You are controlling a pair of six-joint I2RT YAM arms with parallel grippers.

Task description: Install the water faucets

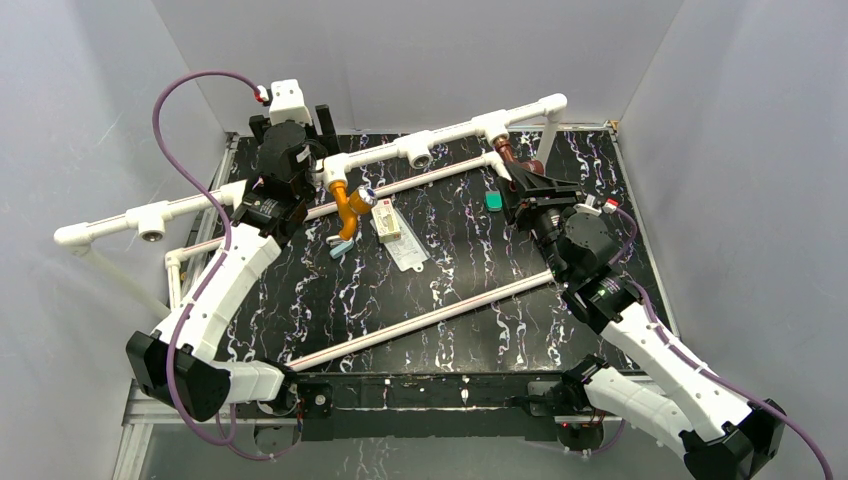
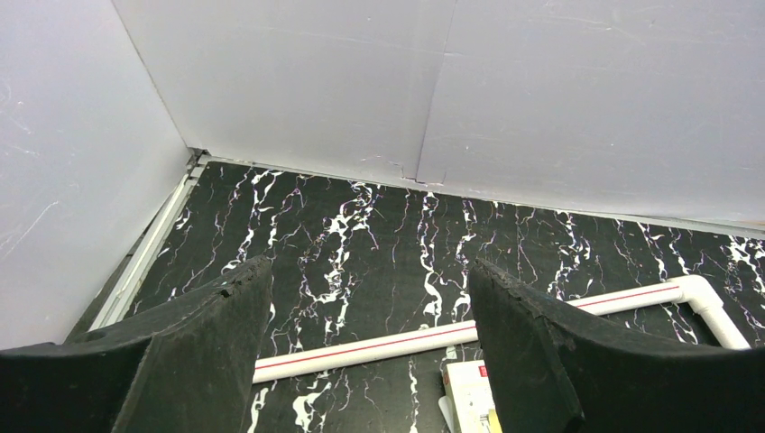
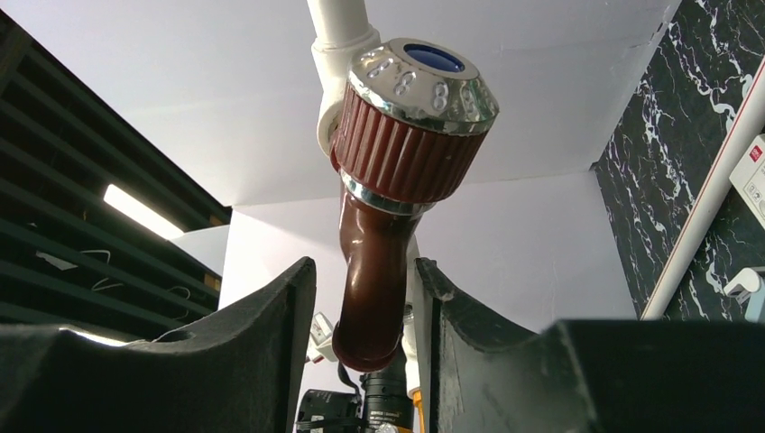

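Between the right pincer's (image 3: 365, 271) open fingers (image 3: 266, 347), the reddish-brown faucet (image 3: 404, 144).

Lab enclosure, white walls (image 1: 420, 60), marbled tabletop (image 1: 470, 250)

Faucet (image 3: 374, 262) between fingers (image 3: 271, 352) of right hand (image 3: 365, 271)

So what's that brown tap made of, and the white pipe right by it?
The reddish-brown faucet looks like glossy moulded plastic: smooth sheen, ribbed knob. Its knob cap is mirror-shiny, probably chrome-plated plastic rather than solid metal, though that's open. The white pipe appears matt plastic, likely PVC.
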